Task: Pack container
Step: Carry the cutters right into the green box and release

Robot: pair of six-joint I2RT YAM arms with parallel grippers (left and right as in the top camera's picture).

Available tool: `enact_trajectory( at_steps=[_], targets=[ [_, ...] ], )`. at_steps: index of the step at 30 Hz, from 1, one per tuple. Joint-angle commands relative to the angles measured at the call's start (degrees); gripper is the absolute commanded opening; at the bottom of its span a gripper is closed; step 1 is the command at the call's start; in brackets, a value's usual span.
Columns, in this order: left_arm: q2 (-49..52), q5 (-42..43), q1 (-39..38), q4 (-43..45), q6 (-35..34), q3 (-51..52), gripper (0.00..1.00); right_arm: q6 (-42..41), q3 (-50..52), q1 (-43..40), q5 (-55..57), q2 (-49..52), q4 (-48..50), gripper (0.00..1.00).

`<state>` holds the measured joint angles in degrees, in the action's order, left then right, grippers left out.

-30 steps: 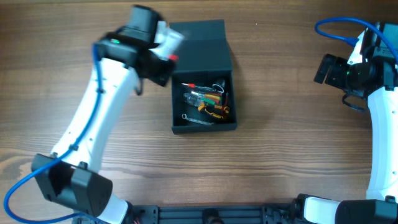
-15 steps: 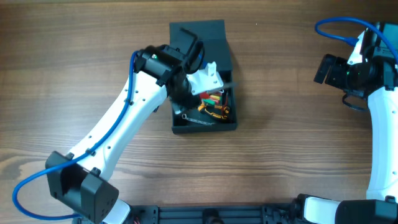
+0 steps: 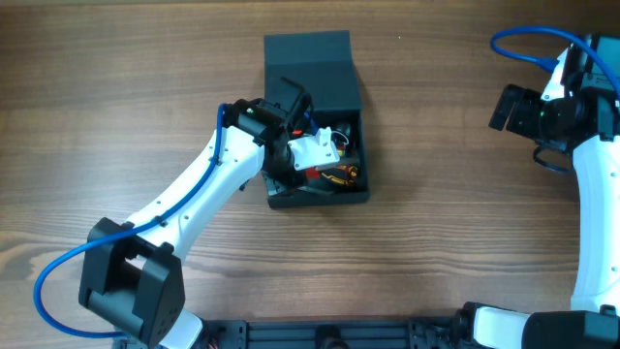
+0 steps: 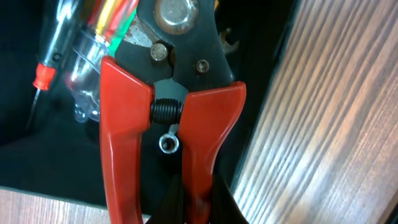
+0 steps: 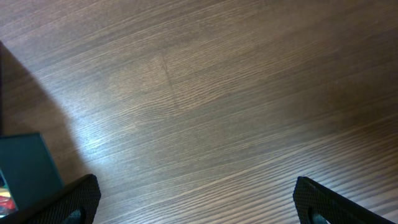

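The container (image 3: 320, 197) is a dark teal-grey box in the middle of the table, its flap lid (image 3: 308, 63) open toward the far side. My left gripper (image 3: 320, 155) is down inside it, shut on one handle of red-handled pliers (image 4: 124, 124). The pliers hang over the box's dark floor (image 4: 43, 155), beside a clear-handled screwdriver (image 4: 81, 68). An orange and black tool (image 3: 341, 175) lies in the box too. My right gripper (image 5: 196, 205) is open and empty over bare wood at the far right (image 3: 509, 107). A corner of the container (image 5: 25, 168) shows in the right wrist view.
The wooden table (image 3: 465, 242) surrounds the box on all sides. My left arm (image 3: 194, 208) crosses from the front left to the box. My right arm (image 3: 591, 194) stands along the right edge with a blue cable (image 3: 523, 44) looping above it.
My left gripper has swung from the left of the lid to the right and down into the box, carrying the red pliers. The right arm has not moved.
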<state>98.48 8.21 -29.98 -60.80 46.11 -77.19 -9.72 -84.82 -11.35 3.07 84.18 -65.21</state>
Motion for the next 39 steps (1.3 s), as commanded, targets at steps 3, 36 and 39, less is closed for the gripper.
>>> enact_trajectory(
  at_steps=[3,36,39],
  targets=[
    [2.4,1.9,0.2,3.5,1.7,0.0,0.04,0.8,0.3,-0.1,0.8,0.3,0.0,1.0],
    [0.9,-1.4,0.2,2.9,-12.3,-5.5,1.0,2.9,0.3,-0.1,-5.4,0.2,1.3,0.96],
    [-2.2,-4.7,0.9,2.9,-19.7,-9.5,1.0,2.1,0.3,-0.1,-10.4,0.2,2.4,0.68]
  ],
)
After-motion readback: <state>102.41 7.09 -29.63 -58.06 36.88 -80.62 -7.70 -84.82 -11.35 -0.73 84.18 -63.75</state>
